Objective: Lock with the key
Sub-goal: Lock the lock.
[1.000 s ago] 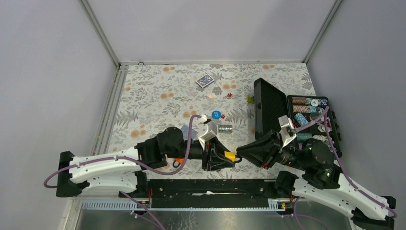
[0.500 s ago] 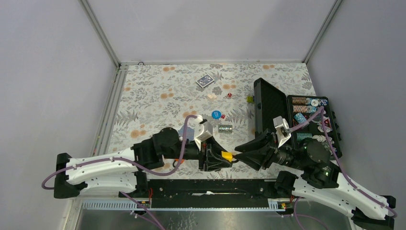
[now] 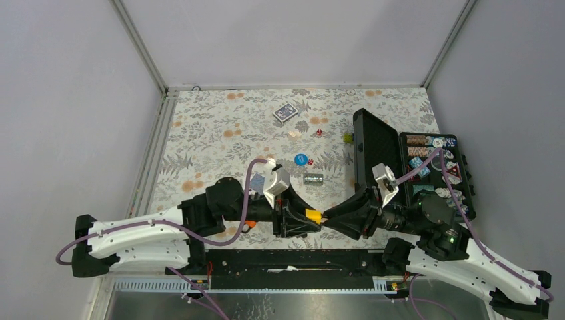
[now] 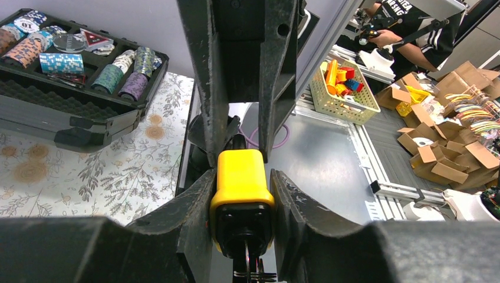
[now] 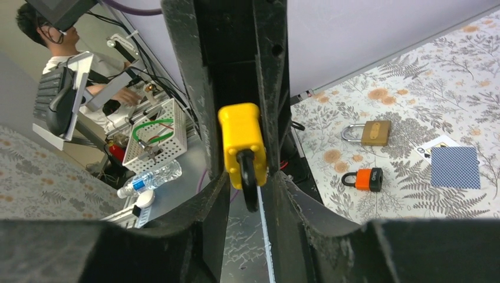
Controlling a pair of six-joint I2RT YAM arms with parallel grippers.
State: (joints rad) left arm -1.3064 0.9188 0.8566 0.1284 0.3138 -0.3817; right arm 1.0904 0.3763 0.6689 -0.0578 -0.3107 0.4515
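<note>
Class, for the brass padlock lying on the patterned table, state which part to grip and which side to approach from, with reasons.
Grip the brass padlock by its body, coming down from above, fingers closing across the two side edges. It lies flat on the table, so its broad faces cannot both be reached, and the thin shackle would likely slip.

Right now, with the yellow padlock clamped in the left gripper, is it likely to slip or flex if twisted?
Probably rigid: the yellow padlock looks like a blocky, hard-shelled body, so flex seems unlikely. Its glossy sides could slip, though the left gripper pinches both flat sides squarely, which should resist twisting.
</note>
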